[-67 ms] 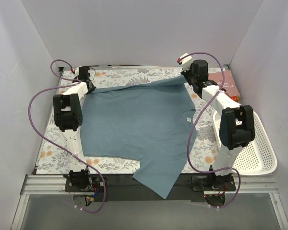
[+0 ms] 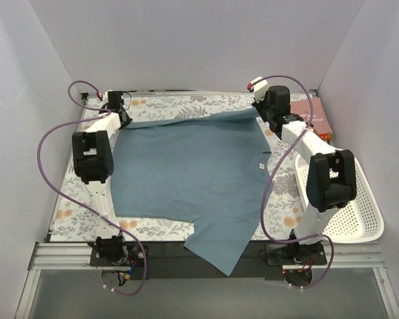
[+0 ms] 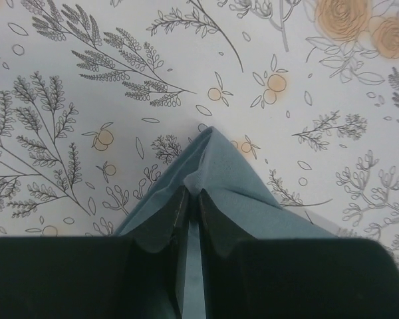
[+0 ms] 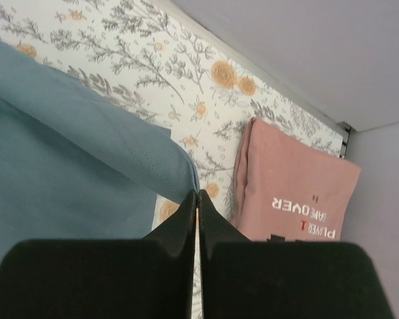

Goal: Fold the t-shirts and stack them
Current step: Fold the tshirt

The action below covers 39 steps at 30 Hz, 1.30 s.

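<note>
The teal-blue t-shirt lies spread flat over the table, its small neck label towards the right. One part hangs over the near edge. My left gripper is at its far left corner, and in the left wrist view it is shut on a raised fold of the teal cloth. My right gripper is at the far right corner, shut on the hem of the teal sleeve. The pink t-shirt lies folded at the far right, its lettering showing.
A white perforated basket stands on the right side beside the right arm. The floral table cloth covers the table. White walls close in the left, back and right sides.
The right arm's elbow has shifted slightly to the right. The teal shirt and the left arm look unchanged.
</note>
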Available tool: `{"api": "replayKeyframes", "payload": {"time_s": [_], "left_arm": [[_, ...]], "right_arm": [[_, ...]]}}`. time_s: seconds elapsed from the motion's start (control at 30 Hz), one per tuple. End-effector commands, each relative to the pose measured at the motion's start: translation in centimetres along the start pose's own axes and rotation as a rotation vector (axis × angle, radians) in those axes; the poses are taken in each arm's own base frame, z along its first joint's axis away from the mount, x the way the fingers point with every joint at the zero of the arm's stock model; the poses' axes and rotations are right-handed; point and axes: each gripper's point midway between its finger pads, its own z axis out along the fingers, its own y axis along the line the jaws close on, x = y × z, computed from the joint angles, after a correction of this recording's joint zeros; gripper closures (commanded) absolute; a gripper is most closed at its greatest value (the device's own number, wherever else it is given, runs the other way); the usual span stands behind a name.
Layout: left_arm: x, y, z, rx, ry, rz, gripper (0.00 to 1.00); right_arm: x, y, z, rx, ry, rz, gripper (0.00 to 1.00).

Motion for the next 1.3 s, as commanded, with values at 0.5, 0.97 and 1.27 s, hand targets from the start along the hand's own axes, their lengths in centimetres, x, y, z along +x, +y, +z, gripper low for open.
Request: {"api": "replayKeyframes", "payload": {"time_s": [0.5,0.97,1.27], "left_arm": [[-3.3,2.0,-10.9,0.027,-0.072,-0.091,0.92],[-1.0,4.7,-10.8,-0.033,-0.029,-0.11,0.92],[-3.0,3.3,-10.5,-0.008,-0.021,-0.114,0.93]], "right_arm": [[3.6,3.7,-9.4,-0.046,0.179,0.199,0.99],[4.9,5.1,-13.8,-0.014,0.246,0.321,0.99],[3.2,4.3,-14.9,-0.018,0.224,0.311,0.99]]}}
